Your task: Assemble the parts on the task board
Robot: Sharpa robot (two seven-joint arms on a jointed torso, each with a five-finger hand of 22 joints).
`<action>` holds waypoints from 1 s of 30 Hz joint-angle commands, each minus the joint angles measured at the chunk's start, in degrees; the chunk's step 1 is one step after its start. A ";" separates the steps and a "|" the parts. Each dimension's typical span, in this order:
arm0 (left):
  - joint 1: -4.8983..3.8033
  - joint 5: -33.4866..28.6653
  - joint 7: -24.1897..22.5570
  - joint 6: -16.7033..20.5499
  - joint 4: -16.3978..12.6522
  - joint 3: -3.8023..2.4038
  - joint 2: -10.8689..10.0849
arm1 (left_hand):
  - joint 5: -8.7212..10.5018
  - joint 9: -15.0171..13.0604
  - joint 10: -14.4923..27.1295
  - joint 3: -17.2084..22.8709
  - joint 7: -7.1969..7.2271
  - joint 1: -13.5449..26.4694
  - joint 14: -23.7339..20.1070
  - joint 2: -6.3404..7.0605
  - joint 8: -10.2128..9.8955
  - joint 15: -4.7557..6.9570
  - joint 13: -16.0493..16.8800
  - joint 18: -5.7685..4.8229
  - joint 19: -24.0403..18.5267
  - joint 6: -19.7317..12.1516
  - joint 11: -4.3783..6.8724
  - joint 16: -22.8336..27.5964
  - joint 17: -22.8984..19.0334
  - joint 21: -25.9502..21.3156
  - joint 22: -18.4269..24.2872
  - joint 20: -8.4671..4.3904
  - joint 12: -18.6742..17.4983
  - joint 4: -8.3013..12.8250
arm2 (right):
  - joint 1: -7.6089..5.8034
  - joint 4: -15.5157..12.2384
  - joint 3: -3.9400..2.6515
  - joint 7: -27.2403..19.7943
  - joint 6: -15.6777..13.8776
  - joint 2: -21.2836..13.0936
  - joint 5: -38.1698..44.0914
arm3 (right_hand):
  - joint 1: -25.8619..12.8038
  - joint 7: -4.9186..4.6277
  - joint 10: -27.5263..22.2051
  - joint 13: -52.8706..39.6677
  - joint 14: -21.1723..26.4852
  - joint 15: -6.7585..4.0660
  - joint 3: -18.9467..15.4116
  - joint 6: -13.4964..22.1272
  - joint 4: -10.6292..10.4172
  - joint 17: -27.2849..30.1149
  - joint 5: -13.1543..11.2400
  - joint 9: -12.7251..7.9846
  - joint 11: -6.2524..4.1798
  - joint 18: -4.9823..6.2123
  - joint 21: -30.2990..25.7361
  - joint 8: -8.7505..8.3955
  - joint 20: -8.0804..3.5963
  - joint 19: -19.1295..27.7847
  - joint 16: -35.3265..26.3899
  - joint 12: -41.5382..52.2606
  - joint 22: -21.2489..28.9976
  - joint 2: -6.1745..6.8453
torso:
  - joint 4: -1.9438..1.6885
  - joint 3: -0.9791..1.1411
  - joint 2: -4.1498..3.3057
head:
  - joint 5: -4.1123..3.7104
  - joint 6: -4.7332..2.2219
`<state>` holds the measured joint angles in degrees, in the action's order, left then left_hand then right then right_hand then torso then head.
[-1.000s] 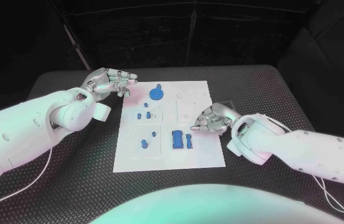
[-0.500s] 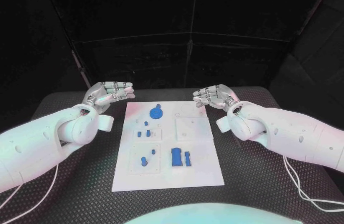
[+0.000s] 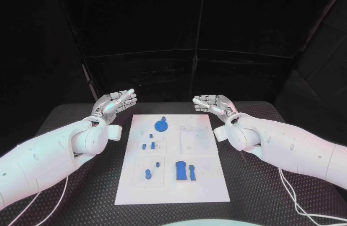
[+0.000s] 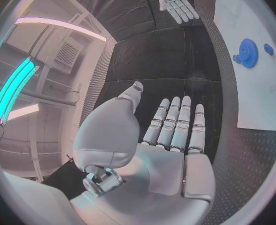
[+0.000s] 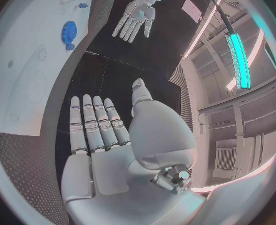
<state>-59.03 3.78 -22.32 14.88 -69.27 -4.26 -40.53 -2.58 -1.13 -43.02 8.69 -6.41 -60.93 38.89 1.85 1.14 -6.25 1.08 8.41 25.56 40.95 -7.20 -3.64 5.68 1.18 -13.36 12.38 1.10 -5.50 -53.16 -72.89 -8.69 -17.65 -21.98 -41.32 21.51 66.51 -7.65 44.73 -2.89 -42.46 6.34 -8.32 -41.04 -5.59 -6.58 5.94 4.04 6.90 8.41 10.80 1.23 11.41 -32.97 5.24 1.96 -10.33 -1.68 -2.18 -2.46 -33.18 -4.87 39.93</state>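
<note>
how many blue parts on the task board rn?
8 that I can make out on the task board: gear at far end, a dot below it, two small ones mid-left, two near-left, block and bar near-centre. Tinier ones may be missed.

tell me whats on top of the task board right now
On the white task board lie small blue parts: a round gear at the far end, small pieces mid-board, and blocks nearer. Both hands are raised beyond it, covering nothing.

Two bulky white arms with smooth rounded shells enter from the lower left and lower right of the head view. Each ends in a silver hand, left hand and right hand, with segmented metallic fingers. Thin pale cables trail beneath both forearms.
</note>
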 commanded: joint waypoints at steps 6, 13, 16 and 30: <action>-0.59 -1.60 -3.42 12.83 -8.55 1.64 -1.61 | 2.58 1.13 19.82 -4.19 6.41 28.09 -17.93 -1.85 -1.14 6.25 -1.08 -3.45 -11.81 -18.86 7.20 3.64 -5.68 -1.18 6.17 -5.69 -1.10 5.50 | -3.85 -9.40 4.57 -7.13 -12.90 -1.78 -12.43 | -30.90 3.56 -20.77 2.89 19.74 -6.34 4.04 19.08 5.59 6.58 -5.94 -4.04 -6.90 -3.48 -5.01 -1.23 -5.32 15.31 -5.24 -1.96 4.80 1.68 | 1.81 2.03 1.65 | 3.95 -4.50; -0.95 -3.03 -6.09 23.63 -16.54 3.36 -3.29 | 2.58 1.13 25.36 -8.69 6.41 35.93 -22.94 -1.85 -1.14 6.25 -1.08 -4.07 -15.10 -24.14 7.20 3.64 -5.68 -1.18 7.89 -7.29 -1.10 5.50 | -6.38 -15.56 7.88 -11.16 -20.32 -3.06 -19.73 | -39.09 7.65 -26.29 2.89 24.98 -6.34 8.32 24.13 5.59 6.58 -5.94 -4.04 -6.90 -4.39 -6.35 -1.23 -6.73 19.36 -5.24 -1.96 6.07 1.68 | 2.18 2.46 2.00 | 4.87 -5.55; -1.05 -3.43 -6.82 26.61 -18.74 3.84 -3.76 | 2.58 1.13 27.37 -8.69 6.41 38.78 -24.75 -1.85 -1.14 6.25 -1.08 -8.41 -16.20 -26.04 7.20 3.64 -5.68 -1.18 8.51 -7.94 -1.10 5.50 | -6.88 -16.77 8.53 -11.94 -21.77 -3.31 -21.15 | -42.12 7.65 -28.31 2.89 26.90 -6.34 8.32 26.00 5.59 6.58 -5.94 -4.04 -6.90 -8.41 -10.80 -1.23 -7.23 20.87 -5.24 -1.96 10.33 1.68 | 2.18 2.46 2.00 | 4.87 -5.55; -1.13 -3.78 -7.47 29.23 -20.69 4.26 -4.17 | 2.58 1.13 34.12 -8.69 6.41 48.32 -30.82 -1.85 -1.14 6.25 -1.08 -8.41 -20.40 -32.49 7.20 3.64 -5.68 -1.18 13.36 -12.38 -1.10 5.50 | -7.00 -17.07 8.69 -12.14 -22.14 -3.37 -21.51 | -52.50 7.65 -35.30 2.89 33.54 -6.34 8.32 32.41 5.59 6.58 -5.94 -4.04 -6.90 -8.41 -10.80 -1.23 -11.41 25.90 -5.24 -1.96 10.33 1.68 | 2.18 2.46 2.00 | 4.87 -5.55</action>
<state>-60.02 0.24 -28.10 42.41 -89.82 0.05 -44.69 -0.21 -0.07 -12.06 0.49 -0.03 -17.16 10.93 -0.01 0.23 -0.09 0.07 1.22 7.11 11.53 -0.11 -0.40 0.09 0.28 -1.31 0.88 0.22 -0.14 -60.02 -89.78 0.03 -28.43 -42.95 -44.69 0.79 18.96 -0.13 12.78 -0.07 -12.12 0.07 -0.49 -11.69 -0.14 -0.13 0.37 0.07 0.09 1.27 0.64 0.22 0.59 -9.63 0.27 0.21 -0.49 -0.01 -0.01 -0.01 -31.18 0.01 34.37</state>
